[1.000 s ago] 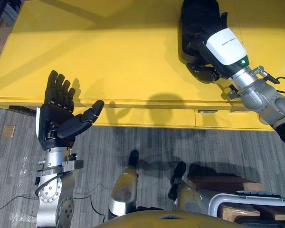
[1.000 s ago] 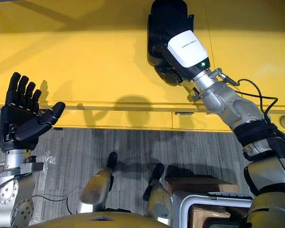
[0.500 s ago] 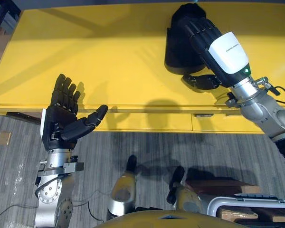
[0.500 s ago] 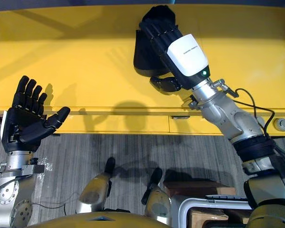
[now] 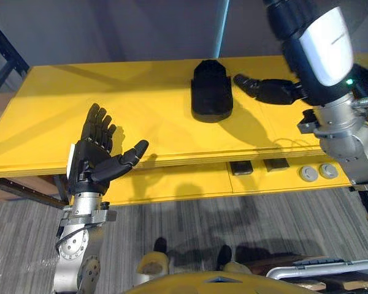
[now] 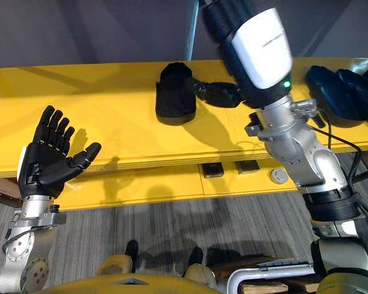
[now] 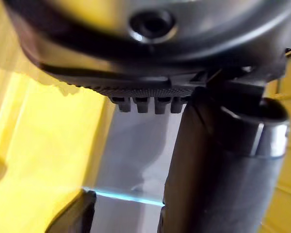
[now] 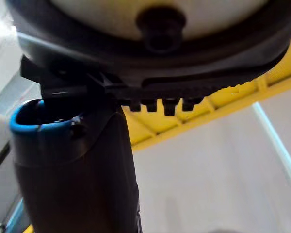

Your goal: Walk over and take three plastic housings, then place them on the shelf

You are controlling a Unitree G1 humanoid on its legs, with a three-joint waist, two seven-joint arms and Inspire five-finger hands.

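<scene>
Left eye view: black moulded plastic housing [image 5: 211,92] lay on yellow table [image 5: 110,92], ungrasped — right hand [image 5: 306,55] poised just beside, fingers released; left hand [image 5: 95,159] splayed, empty. Risk — misjudged descent could shove housing rearward.

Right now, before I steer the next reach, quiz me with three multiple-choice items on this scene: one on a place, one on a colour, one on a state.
1. The black housing lies: A on the floor; B on the table; C on a shelf.
2. The table top is: A grey; B white; C yellow.
3. The left hand is: A open, holding nothing; B shut on a housing; C a closed fist.

Answers: B, it rests on the top, toward the far edge; C, the whole top is yellow; A, its fingers are straight and spread, with the palm bare.
</scene>
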